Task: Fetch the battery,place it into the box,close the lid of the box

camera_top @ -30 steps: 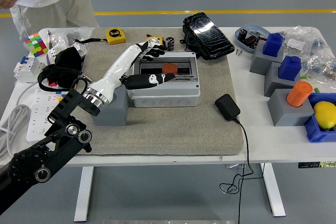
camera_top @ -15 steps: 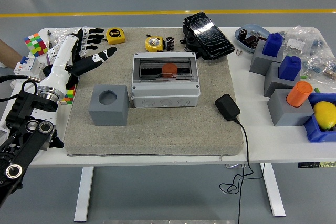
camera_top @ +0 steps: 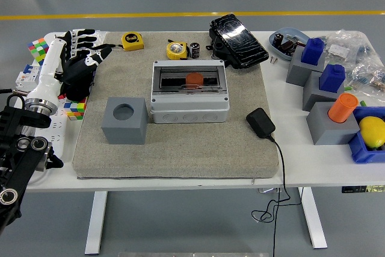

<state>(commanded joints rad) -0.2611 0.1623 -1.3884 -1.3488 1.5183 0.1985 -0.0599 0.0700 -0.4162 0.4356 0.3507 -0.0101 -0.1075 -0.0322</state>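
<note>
The left hand [camera_top: 81, 49] hangs over the far-left corner of the tabletop [camera_top: 313, 164], its 5 fingers spread and relaxed, gripping nothing. Its white forearm runs down to the black arm, which is cut off at the picture's left edge. The hand partly hides a black object beneath it that is hard to identify. The right arm does not appear at all.

The grey box [camera_top: 189, 91] sits in the middle of the beige mat [camera_top: 180, 142], its clear lid down. An orange piece [camera_top: 194, 79] shows through the lid; glare and dark slots blur whatever else lies inside. The battery [camera_top: 195, 50], a small dark cylinder, stands on the mat just behind the box, beside a round yellow tape measure [camera_top: 176, 50]; its markings are too small to read.

A grey block with 1 round hole [camera_top: 124, 120] stands just left of the box. A black adapter [camera_top: 260, 123] lies to the box's right, its cable dropping over the near edge. A colourful cube [camera_top: 37, 49] at the far left is possibly a puzzle cube, half hidden by the forearm.
</note>
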